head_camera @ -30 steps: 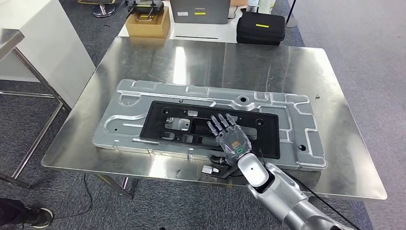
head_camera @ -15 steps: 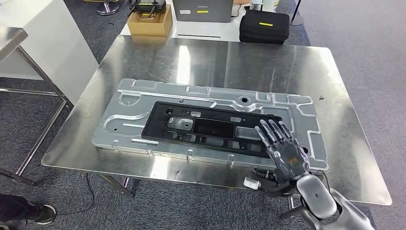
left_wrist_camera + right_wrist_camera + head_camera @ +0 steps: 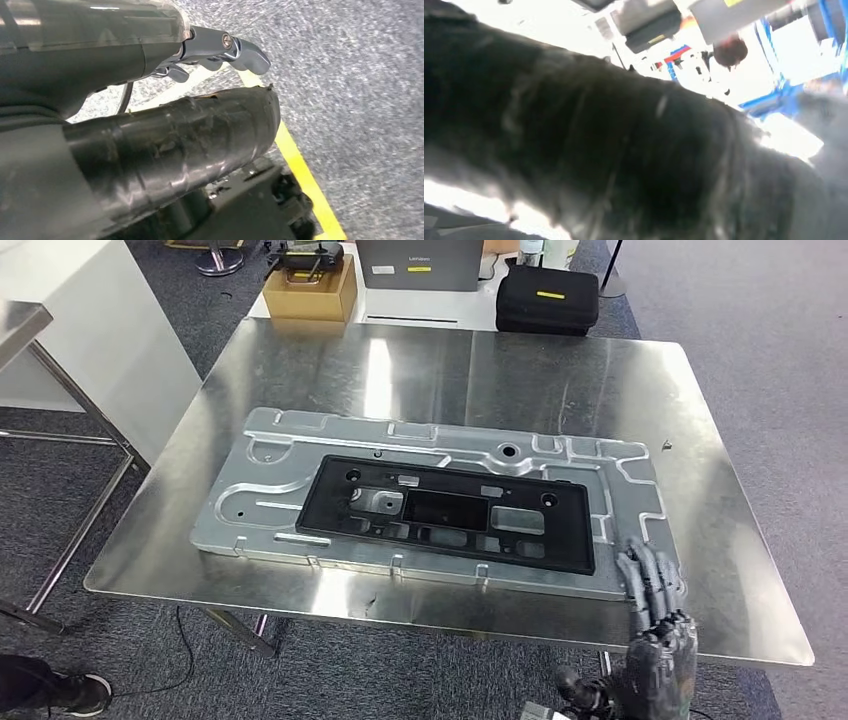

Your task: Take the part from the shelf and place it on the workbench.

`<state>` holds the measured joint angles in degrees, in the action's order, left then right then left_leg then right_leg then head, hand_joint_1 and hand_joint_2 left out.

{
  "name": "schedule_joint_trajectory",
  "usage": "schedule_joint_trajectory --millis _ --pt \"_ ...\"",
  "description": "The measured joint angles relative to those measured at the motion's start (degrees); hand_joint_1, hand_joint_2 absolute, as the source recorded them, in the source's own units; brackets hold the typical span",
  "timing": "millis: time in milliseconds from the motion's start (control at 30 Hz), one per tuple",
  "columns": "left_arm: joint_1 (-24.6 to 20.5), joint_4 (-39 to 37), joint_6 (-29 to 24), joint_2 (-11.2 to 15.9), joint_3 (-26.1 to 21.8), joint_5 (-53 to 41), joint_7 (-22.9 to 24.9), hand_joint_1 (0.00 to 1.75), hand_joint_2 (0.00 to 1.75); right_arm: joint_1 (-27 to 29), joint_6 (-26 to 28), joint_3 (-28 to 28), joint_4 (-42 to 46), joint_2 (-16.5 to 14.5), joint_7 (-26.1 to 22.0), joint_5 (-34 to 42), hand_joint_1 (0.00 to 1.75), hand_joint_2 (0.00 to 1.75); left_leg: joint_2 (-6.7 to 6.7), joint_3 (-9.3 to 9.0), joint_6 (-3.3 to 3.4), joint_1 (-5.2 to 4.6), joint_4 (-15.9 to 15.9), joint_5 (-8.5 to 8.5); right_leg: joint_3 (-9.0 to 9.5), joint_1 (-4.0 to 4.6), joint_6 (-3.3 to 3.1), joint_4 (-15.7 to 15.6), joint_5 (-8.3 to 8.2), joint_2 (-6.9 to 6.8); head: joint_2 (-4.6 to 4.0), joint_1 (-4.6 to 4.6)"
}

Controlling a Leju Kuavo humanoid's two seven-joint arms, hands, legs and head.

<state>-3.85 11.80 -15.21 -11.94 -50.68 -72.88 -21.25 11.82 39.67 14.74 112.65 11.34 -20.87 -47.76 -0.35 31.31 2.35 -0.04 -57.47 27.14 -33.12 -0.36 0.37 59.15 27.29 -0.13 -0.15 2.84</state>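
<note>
The part lies flat on the steel workbench (image 3: 470, 365): a long silver ribbed plate (image 3: 270, 500) with a black rectangular frame (image 3: 445, 512) set in its middle. My right hand (image 3: 660, 635) hangs over the bench's near right edge, just off the plate's right corner. Its fingers (image 3: 648, 575) are stretched out side by side, and it holds nothing. My left hand (image 3: 220, 50) hangs beside my body above the grey carpet, with nothing in its fingers.
Beyond the bench's far edge stand a cardboard box (image 3: 308, 290), a grey laptop (image 3: 418, 262) and a black bag (image 3: 547, 300). A white cabinet (image 3: 95, 335) and a metal-legged stand (image 3: 80, 410) are to the left. A yellow floor line (image 3: 300, 170) crosses the carpet.
My right hand has drawn back from above the black frame, moving right and toward me to the bench's near right edge. The part has stayed put.
</note>
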Motion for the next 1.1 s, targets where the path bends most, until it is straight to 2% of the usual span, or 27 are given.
schedule_joint_trajectory --millis 33,67,133,167,200,233,300,333,367,433,500,533,567,633,667,700,733,767,833,867,900,1000,1033,1067,1100 --pt "0.0 0.0 -0.1 0.0 -0.1 0.0 0.0 0.0 0.0 0.6 0.0 -1.1 0.9 -1.6 -1.9 2.5 0.0 0.0 0.09 -0.13 0.29 0.13 0.4 -0.27 -0.53 -0.03 0.23 1.3 0.98 0.05 0.0 0.02" --pt "0.0 0.0 -0.3 0.0 -0.1 0.0 0.1 0.0 0.0 1.1 0.1 -2.0 1.5 -2.9 -3.2 4.5 0.0 0.0 0.19 -0.24 0.52 0.24 0.6 -0.49 -1.64 -0.08 0.44 3.8 2.62 0.08 0.0 0.05" --pt "0.0 0.0 -0.6 -0.1 -0.3 0.0 0.2 0.0 0.0 2.0 0.1 -3.3 2.1 -5.2 -4.7 7.4 0.0 0.0 0.32 -0.12 0.69 0.15 0.6 -0.57 -4.84 -0.21 0.81 11.0 6.41 0.1 0.0 0.07" --pt "0.0 0.0 -0.7 -0.1 -0.4 0.0 0.3 0.0 0.0 2.4 0.1 -3.7 2.1 -6.2 -5.2 8.6 0.0 0.0 0.37 -0.06 0.68 0.12 0.5 -0.57 -6.08 -0.31 0.97 13.9 7.44 0.09 0.0 0.07" --pt "0.0 0.0 -0.9 -0.1 -0.6 0.0 0.3 0.0 0.0 2.7 0.1 -4.0 2.1 -7.0 -5.6 9.6 0.0 0.0 0.4 -0.01 0.68 0.11 0.4 -0.57 -6.39 -0.4 1.07 14.9 7.36 0.09 0.0 0.06" --pt "0.0 0.0 -0.9 -0.1 -0.7 0.0 0.4 0.0 0.0 3.0 0.1 -4.3 2.1 -7.8 -6.0 10.6 0.0 0.0 0.4 0.03 0.64 0.12 0.3 -0.55 -5.6 -0.49 1.11 13.6 6.22 0.08 0.0 0.07" --pt "0.0 0.0 -1.1 -0.3 -0.8 0.1 0.6 0.0 0.0 3.3 -0.1 -4.7 2.1 -9.0 -6.5 13.4 0.0 0.0 0.36 0.07 0.46 0.14 0.0 -0.43 -1.72 -0.64 1.0 6.4 2.72 0.08 0.0 0.08" --pt "-0.1 0.0 -1.2 -0.4 -0.9 0.2 0.7 0.0 0.0 3.3 -0.4 -4.7 2.0 -9.5 -6.4 15.1 0.0 0.0 0.32 0.17 0.27 0.04 -0.3 -0.32 -0.03 -0.56 0.83 3.0 1.54 0.1 0.0 0.07" --pt "-0.1 0.0 -1.3 -0.4 -0.9 0.3 0.7 0.0 0.0 3.5 -0.7 -4.7 2.0 -9.9 -6.0 16.9 0.0 0.0 0.29 0.3 0.02 -0.07 -0.5 -0.27 0.96 -0.46 0.62 0.8 0.97 0.12 0.0 0.06" --pt "-0.1 0.0 -1.5 -0.5 -1.0 0.4 0.8 0.0 0.0 3.8 -1.6 -4.8 1.7 -10.4 -5.3 20.2 0.0 0.0 0.26 0.52 -0.56 -0.25 -0.6 -0.35 1.14 -0.21 0.13 -0.1 0.81 0.17 0.0 0.03" --pt "-0.1 0.0 -1.6 -0.5 -1.2 0.5 0.9 0.0 0.0 4.1 -2.6 -4.8 1.3 -10.6 -4.8 22.9 0.0 0.87 0.2 0.72 -1.14 -0.18 -0.9 -0.05 1.02 -0.41 -0.58 -0.4 0.41 0.11 0.0 0.04" --pt "-0.1 0.0 -1.6 -0.5 -1.3 0.5 1.0 0.0 0.0 4.1 -3.1 -4.8 1.2 -10.7 -4.7 24.1 0.0 1.31 0.18 1.22 -1.42 -0.12 -2.1 1.09 0.94 -0.52 -0.97 -0.6 0.15 0.05 0.0 -0.01" --pt "-0.1 0.0 -1.6 -0.5 -1.3 0.5 1.0 0.0 0.0 4.2 -3.4 -4.8 1.0 -10.9 -4.6 24.9 0.0 1.75 0.17 2.16 -1.66 -0.04 -4.5 2.93 0.8 -0.61 -1.33 -0.7 -0.08 -0.05 0.0 -0.07" --pt "0.0 0.0 -1.6 -0.5 -1.5 0.6 1.2 0.0 0.0 4.4 -3.8 -4.8 0.6 -11.2 -4.5 25.4 0.0 1.75 0.19 4.93 -1.97 0.12 -11.8 7.47 0.26 -0.47 -1.69 -0.6 -0.4 -0.22 0.0 -0.18" --pt "0.0 0.0 -1.6 -0.5 -1.6 0.6 1.2 0.0 0.0 4.6 -4.0 -4.8 0.3 -11.2 -4.4 25.0 0.0 1.75 0.19 5.99 -2.03 0.16 -14.9 8.86 -0.05 -0.39 -1.74 -0.5 -0.52 -0.27 0.0 -0.17" --pt "0.1 0.0 -1.6 -0.5 -1.7 0.6 1.2 0.0 0.0 4.7 -4.1 -4.8 0.1 -11.3 -4.3 24.5 0.0 1.75 0.19 6.29 -2.03 0.18 -16.5 9.26 -0.33 -0.33 -1.74 -0.4 -0.65 -0.3 0.0 -0.17" --pt "0.2 0.0 -1.6 -0.5 -1.8 0.6 1.2 0.0 0.0 4.9 -4.1 -4.8 -0.2 -11.3 -4.3 23.9 0.0 1.75 0.19 5.49 -1.95 0.18 -15.8 8.55 -0.56 -0.3 -1.7 -0.3 -0.75 -0.31 0.0 -0.17" --pt "0.2 0.0 -1.6 -0.5 -1.8 0.6 1.2 0.0 0.0 5.0 -4.0 -4.8 -0.4 -11.3 -4.2 23.4 0.0 1.75 0.19 3.67 -1.81 0.17 -13.1 7.01 -0.71 -0.29 -1.63 -0.1 -0.84 -0.3 0.0 -0.17" --pt "0.2 0.0 -1.6 -0.5 -2.0 0.6 1.2 0.0 0.0 5.1 -3.8 -4.8 -0.7 -11.5 -4.2 22.8 0.0 1.75 0.18 -1.01 -1.39 0.07 -4.9 3.94 -0.88 -0.19 -1.37 0.1 -1.02 -0.28 0.0 -0.17" --pt "0.1 0.0 -1.6 -0.5 -2.0 0.6 1.2 0.0 0.0 5.1 -3.6 -4.8 -0.8 -11.6 -4.3 22.6 0.0 1.75 0.18 -2.44 -1.2 -0.03 -2.1 3.16 -0.98 -0.12 -1.13 0.2 -1.16 -0.28 0.0 -0.16" --pt "0.0 0.0 -1.6 -0.5 -2.1 0.5 1.2 0.0 0.0 5.1 -3.3 -4.8 -0.8 -11.7 -4.3 22.4 0.0 1.75 0.17 -3.11 -1.03 -0.15 -0.5 2.86 -1.07 -0.06 -0.85 0.3 -1.34 -0.28 0.0 -0.16" --pt "0.1 0.0 -1.6 -0.6 -2.2 0.5 1.2 0.0 0.0 5.2 -2.5 -4.8 -0.8 -12.1 -4.4 21.5 0.0 1.75 0.25 -2.87 -0.33 -0.16 0.2 2.15 -1.26 -0.1 0.21 0.3 -1.69 -0.18 0.0 -0.15" --pt "0.1 0.0 -1.6 -0.6 -2.2 0.5 1.2 0.0 0.0 5.2 -2.3 -4.8 -0.8 -12.1 -4.4 21.3 0.0 1.75 0.36 -2.72 0.08 -0.05 0.4 1.69 -1.62 -0.16 0.46 1.1 -0.78 -0.09 0.0 -0.12" --pt "0.1 0.0 -1.6 -0.6 -2.3 0.5 1.2 0.0 0.0 5.2 -2.1 -4.8 -0.9 -12.1 -4.4 21.1 0.0 1.75 0.48 -2.45 0.51 0.05 0.6 1.2 -2.37 -0.21 0.66 3.0 0.97 0.01 0.0 -0.11" --pt "0.0 0.0 -1.6 -0.6 -2.3 0.5 1.2 0.0 0.0 5.3 -2.0 -4.8 -0.9 -12.2 -4.3 21.0 0.0 1.75 0.63 -2.07 0.85 0.05 0.7 0.82 -3.48 -0.37 0.81 6.0 3.43 0.1 0.0 -0.1"
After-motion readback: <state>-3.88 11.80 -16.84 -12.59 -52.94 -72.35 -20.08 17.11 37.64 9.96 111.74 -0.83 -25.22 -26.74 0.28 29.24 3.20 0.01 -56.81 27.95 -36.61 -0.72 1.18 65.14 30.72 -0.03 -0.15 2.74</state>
